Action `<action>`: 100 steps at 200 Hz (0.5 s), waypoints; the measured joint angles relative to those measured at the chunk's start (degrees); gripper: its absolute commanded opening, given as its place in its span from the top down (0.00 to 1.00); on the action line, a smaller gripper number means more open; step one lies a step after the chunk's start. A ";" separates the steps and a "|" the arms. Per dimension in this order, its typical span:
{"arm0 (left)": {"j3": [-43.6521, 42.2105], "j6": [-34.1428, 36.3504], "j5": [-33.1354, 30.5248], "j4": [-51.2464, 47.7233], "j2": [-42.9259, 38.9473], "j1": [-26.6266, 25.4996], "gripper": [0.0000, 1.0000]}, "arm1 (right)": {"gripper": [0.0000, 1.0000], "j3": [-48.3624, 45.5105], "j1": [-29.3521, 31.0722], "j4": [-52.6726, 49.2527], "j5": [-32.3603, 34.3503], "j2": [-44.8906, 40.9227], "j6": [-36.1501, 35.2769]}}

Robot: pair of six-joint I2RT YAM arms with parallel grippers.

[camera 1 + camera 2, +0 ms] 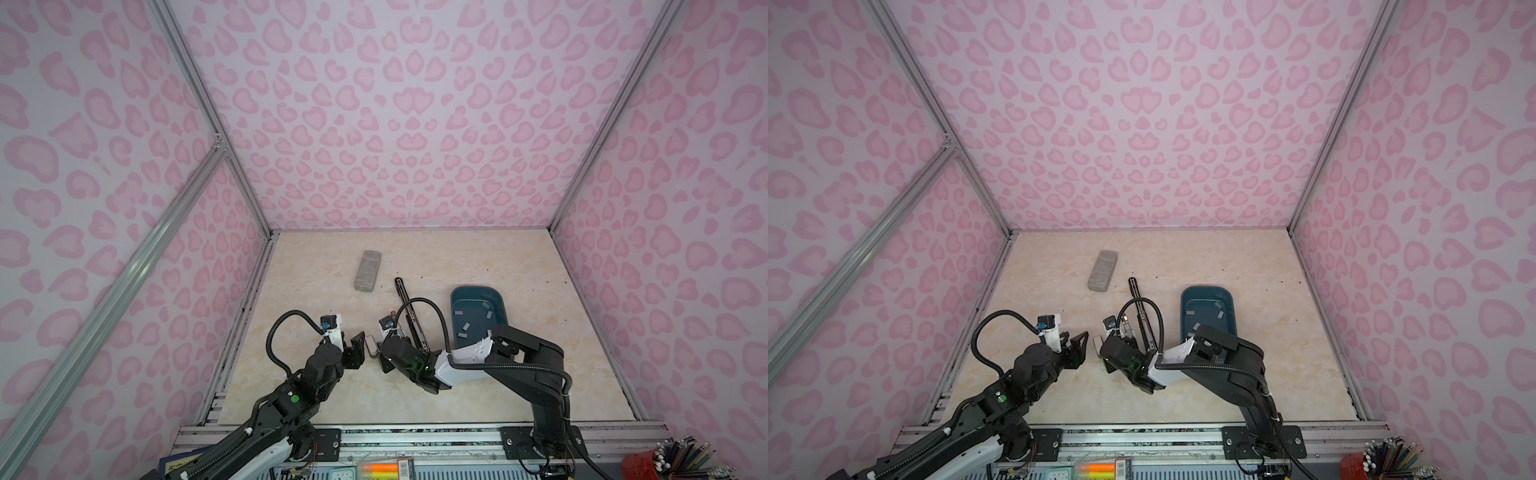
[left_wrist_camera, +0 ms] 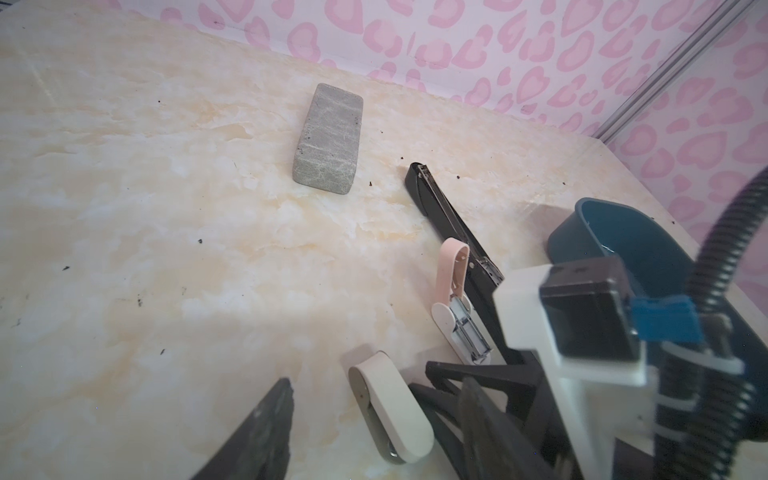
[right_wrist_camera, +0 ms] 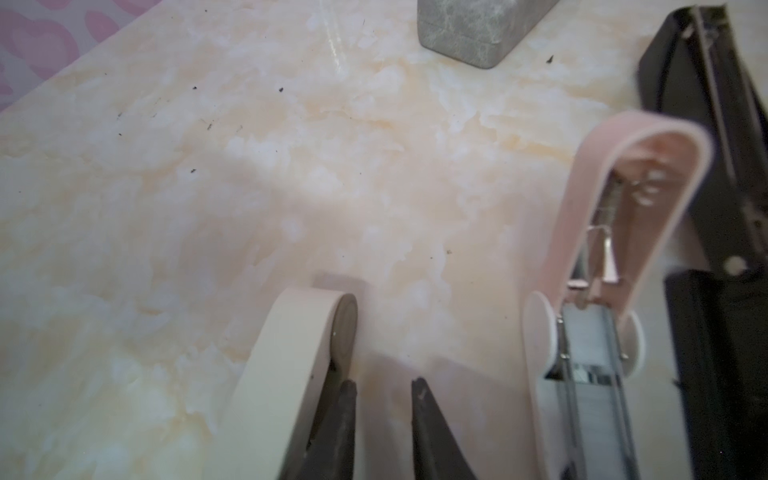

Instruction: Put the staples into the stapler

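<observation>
Left claw (image 1: 360, 348): jaws spread; right claw (image 3: 383, 386): narrowly parted, empty. Staples (image 1: 463, 330) lie loose in the blue tray (image 1: 476, 286), corralled for picking. Black stapler (image 2: 440, 208), apparently opened for loading, lies just beside the tray; cream stapler (image 2: 390, 415) sits farther off, between the claws.

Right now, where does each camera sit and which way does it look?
Top views: overhead, near the robot's base, looking down on the table; left arm and right arm show.
Left wrist: on the left arm, facing the grey block; left gripper shows.
Right wrist: low, facing the cream stapler; right gripper shows.
Shared: both wrist views show the pink stapler.
</observation>
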 measured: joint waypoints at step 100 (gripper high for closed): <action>2.84 2.12 4.35 -0.81 -0.26 0.00 0.31 | 0.56 -7.69 -1.18 -3.67 4.96 -7.72 -0.59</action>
